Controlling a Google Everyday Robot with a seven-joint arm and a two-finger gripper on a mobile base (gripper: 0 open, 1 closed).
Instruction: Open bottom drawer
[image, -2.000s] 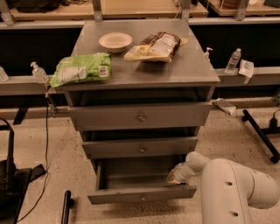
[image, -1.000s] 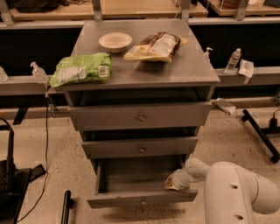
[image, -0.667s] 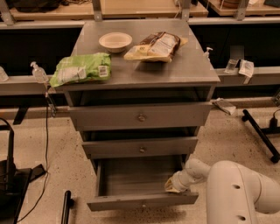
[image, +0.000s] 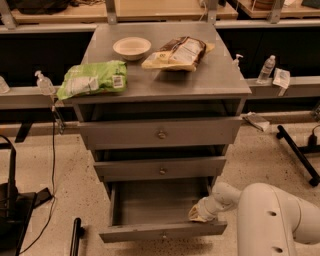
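Illumination: warm, yellowish indoor light from overhead, moderate in level. The cabinet top (image: 165, 80) in the upper centre of the frame is evenly lit, with a dull sheen and no hard glare. It casts a dark band of shadow over the recess above the top drawer (image: 125, 134). The gaps between the drawer fronts are also dark. The interior of the bottom drawer (image: 150, 205), in the lower centre, lies in shade. The gripper (image: 201, 213), at the right end of that drawer, is half shaded. The white arm (image: 275, 215), lower right, is the brightest surface. The areas under the benches at upper left and upper right are near black. The speckled floor (image: 65, 175) is moderately lit.
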